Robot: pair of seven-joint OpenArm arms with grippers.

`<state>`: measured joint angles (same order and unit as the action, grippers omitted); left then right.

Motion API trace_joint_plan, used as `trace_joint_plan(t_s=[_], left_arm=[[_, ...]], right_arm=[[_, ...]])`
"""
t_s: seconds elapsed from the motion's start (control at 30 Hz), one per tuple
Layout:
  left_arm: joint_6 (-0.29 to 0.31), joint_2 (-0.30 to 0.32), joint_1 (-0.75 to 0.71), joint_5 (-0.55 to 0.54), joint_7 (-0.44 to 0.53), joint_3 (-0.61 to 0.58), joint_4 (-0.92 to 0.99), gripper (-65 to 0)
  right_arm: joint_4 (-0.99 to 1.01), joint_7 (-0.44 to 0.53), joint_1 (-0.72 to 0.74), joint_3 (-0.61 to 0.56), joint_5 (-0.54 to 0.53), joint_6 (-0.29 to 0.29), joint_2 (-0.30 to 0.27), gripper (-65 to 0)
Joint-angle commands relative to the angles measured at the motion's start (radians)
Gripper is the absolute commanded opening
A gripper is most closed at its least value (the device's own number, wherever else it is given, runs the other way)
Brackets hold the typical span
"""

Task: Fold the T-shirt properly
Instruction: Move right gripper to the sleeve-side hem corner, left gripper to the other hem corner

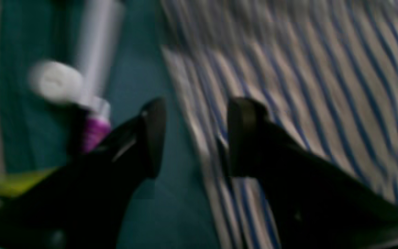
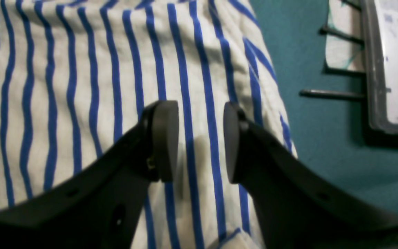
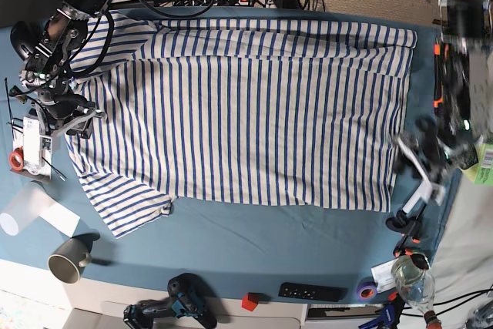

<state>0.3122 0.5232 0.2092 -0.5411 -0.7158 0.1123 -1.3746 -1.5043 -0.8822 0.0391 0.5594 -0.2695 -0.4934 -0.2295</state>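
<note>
While the T-shirt point(image 3: 262, 105) lies flat on the table point(image 3: 231, 244), my left gripper point(image 1: 195, 136) and right gripper point(image 2: 200, 141) hang parted, gripping nothing

Showing heavy motion blur across the whole left wrist view, smearing the stripes of the T-shirt point(image 1: 306, 103) into streaks and softening a white tube point(image 1: 95, 52) to a pale smudge. Looking dim and murky there, with the black fingers point(image 1: 154, 135) of the left gripper point(image 1: 193, 136) reading as near silhouettes. Staying much sharper in the right wrist view, with crisp stripes and a soft shadow falling on the cloth between the fingers point(image 2: 164, 138) of the right gripper point(image 2: 200, 140). Lighting evenly and brightly from above in the base view, casting short shadows beside a mug point(image 3: 68, 256), though blurring the arm at the right edge.
</note>
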Motion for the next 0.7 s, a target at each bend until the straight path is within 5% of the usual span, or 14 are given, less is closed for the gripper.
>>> trace_joint_plan(t_s=[0.0,0.33,0.67], left_arm=[[0.004,0.015,0.059,-0.037,0.013,0.006,0.052,-36.7],[0.134,-0.008,0.385,-0.241,-0.057,0.006,0.668,-34.7],[0.126,-0.023,0.492,-0.275,-0.048,0.006,0.779,-33.8]], right_arm=[[-0.018,0.024,0.016,0.002,-0.018,0.000,-0.016,-43.1],[-0.018,0.022,0.016,0.002,-0.033,0.000,-0.005,-43.1],[-0.018,0.023,0.016,0.002,-0.037,0.000,0.006,-43.1]])
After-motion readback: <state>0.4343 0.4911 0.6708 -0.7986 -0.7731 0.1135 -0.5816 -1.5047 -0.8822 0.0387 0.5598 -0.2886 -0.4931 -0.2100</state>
